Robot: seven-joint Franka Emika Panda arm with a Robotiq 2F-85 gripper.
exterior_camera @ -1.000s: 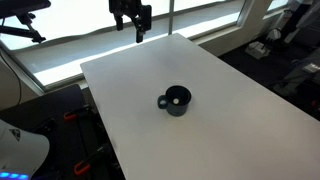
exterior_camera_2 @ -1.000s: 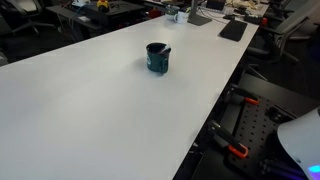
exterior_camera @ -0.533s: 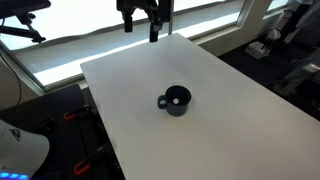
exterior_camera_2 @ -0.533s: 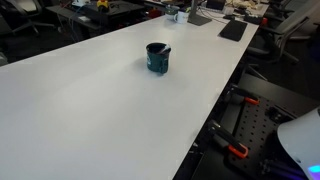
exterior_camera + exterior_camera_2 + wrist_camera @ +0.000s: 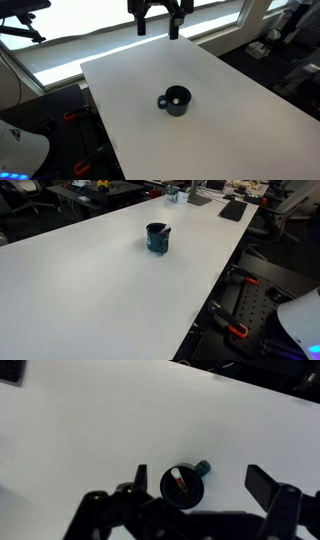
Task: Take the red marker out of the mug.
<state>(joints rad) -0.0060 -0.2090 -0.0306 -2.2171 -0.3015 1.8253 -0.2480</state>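
Note:
The dark mug [image 5: 177,101] stands on the white table [image 5: 220,120], handle to the left; it also shows in an exterior view [image 5: 157,237] and in the wrist view [image 5: 181,484]. The red marker [image 5: 179,482] leans inside the mug, its pale tip showing from above; its end pokes over the rim in an exterior view [image 5: 166,230]. My gripper [image 5: 158,25] hangs high above the table's far edge, well apart from the mug. Its fingers are spread wide and empty [image 5: 200,485], with the mug seen between them far below.
The table's far edge [image 5: 130,50] borders a window ledge. Robot base parts with red clamps [image 5: 75,115] sit beside the table. Desks with laptops and clutter [image 5: 205,198] stand beyond the table's far end.
My gripper has moved to the right along the table's far edge in the exterior view. The mug and marker have not moved.

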